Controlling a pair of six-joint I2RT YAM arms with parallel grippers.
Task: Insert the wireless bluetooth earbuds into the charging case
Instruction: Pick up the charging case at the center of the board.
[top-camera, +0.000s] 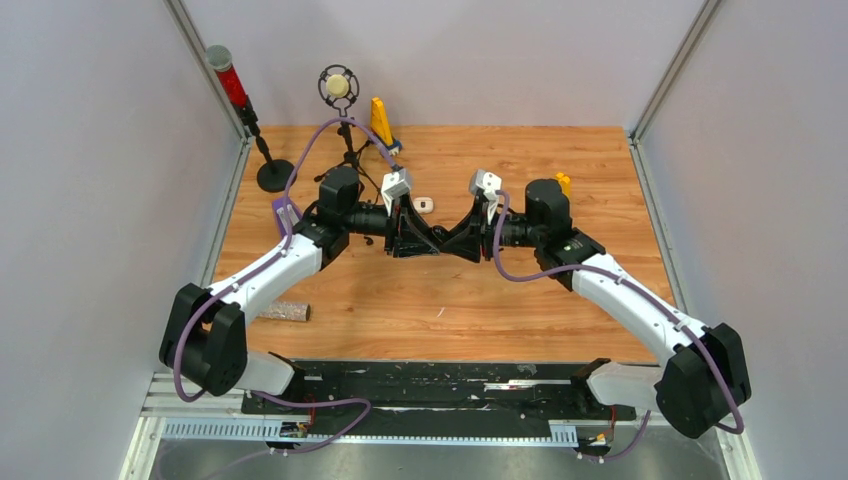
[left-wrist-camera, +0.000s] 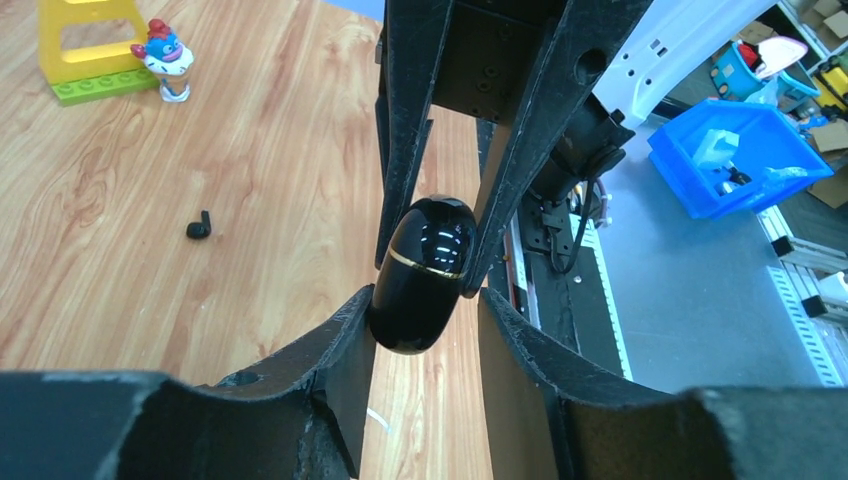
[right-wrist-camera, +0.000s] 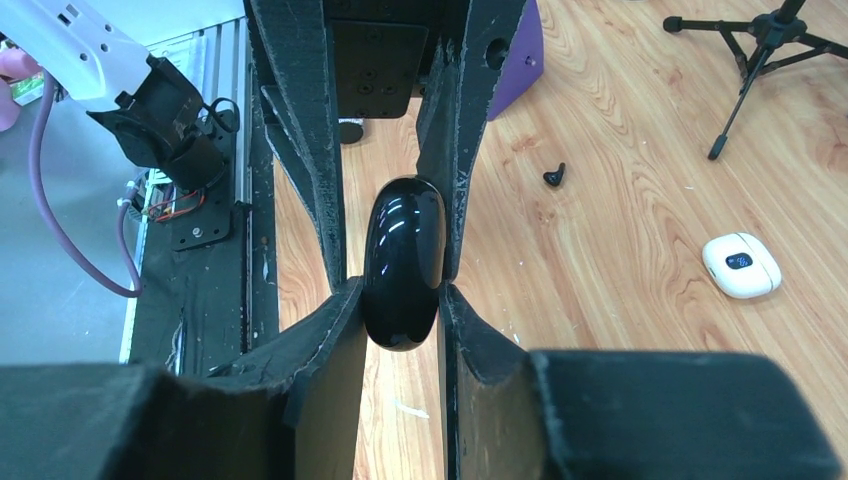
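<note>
A glossy black charging case (left-wrist-camera: 425, 275) with a gold seam hangs above the middle of the table, shut. My right gripper (right-wrist-camera: 400, 295) is shut on it, and both of its fingers press the case (right-wrist-camera: 403, 260). My left gripper (left-wrist-camera: 425, 310) reaches round the case's other end from the opposite side. One left finger touches the case, and a narrow gap shows at the other. In the top view the two grippers (top-camera: 430, 243) (top-camera: 470, 238) meet tip to tip and hide the case. Two black earbuds lie loose on the wood.
A white case (right-wrist-camera: 741, 264) (top-camera: 424, 204) lies behind the grippers. At the back stand a microphone tripod (top-camera: 338, 95), a yellow toy (left-wrist-camera: 85, 40) with a small figurine (left-wrist-camera: 165, 60), and a red-topped lamp (top-camera: 235, 95). A purple object (top-camera: 285, 213) and a grey roll (top-camera: 285, 312) lie left. A white sliver (right-wrist-camera: 412, 410) lies below.
</note>
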